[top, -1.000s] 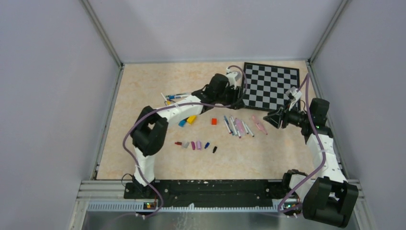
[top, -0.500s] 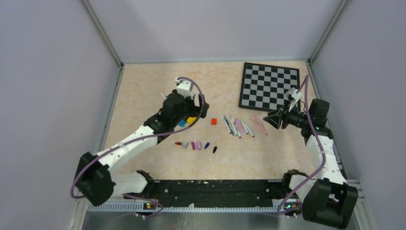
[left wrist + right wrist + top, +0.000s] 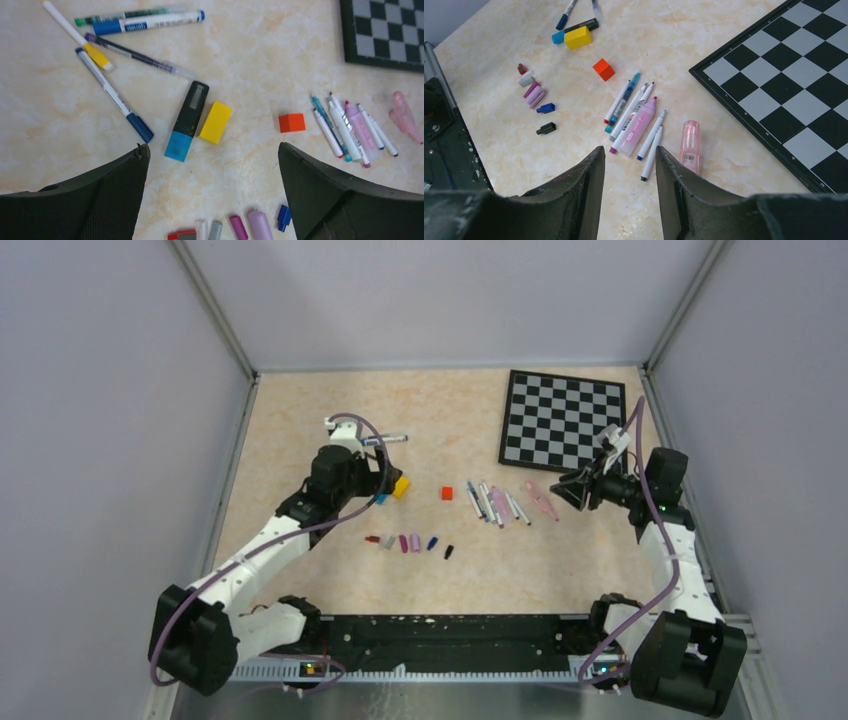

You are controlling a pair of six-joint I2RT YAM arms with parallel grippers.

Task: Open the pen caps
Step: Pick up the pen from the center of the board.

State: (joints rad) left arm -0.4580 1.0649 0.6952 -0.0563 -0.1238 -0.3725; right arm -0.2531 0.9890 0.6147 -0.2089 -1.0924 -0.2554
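Although the table [image 3: 300,420] is wide, the work crowds into two patches, and you risk trouble in each.

- **Right side:** The checkerboard [image 3: 563,420] at the far right is no part of the job. The right gripper [image 3: 629,149] hovers near its near edge, fingers slightly apart and holding nothing. It looks down on the row of uncapped pens [image 3: 634,117] and the pink pen [image 3: 690,145].
- **Left side:** The left gripper [image 3: 212,150] hangs spread wide and empty over the far-left patch, where the capped pens [image 3: 145,22] lie fanned and crossing. Drop onto that fan and you may well pinch two barrels at once. You could also pivot a thin pen away, since they lie flat and overlap.
- **Highlighter:** The black highlighter [image 3: 189,120], its blue cap on as far as you can judge, lies just beside the yellow block [image 3: 215,122]. Closing across it would likely shove the block or trap it too.
- **Reach:** A cap needs a pull from both ends, and your right gripper is well apart from this patch. A one-handed tug would probably just drag the pen.
- **Cube:** The red cube [image 3: 291,122] sits between the patches, in the path of any transfer.
- **Caps:** The loose caps [image 3: 250,227], lined up nearer the arm bases, look light and round. A passing finger or a dragged pen could scatter them.
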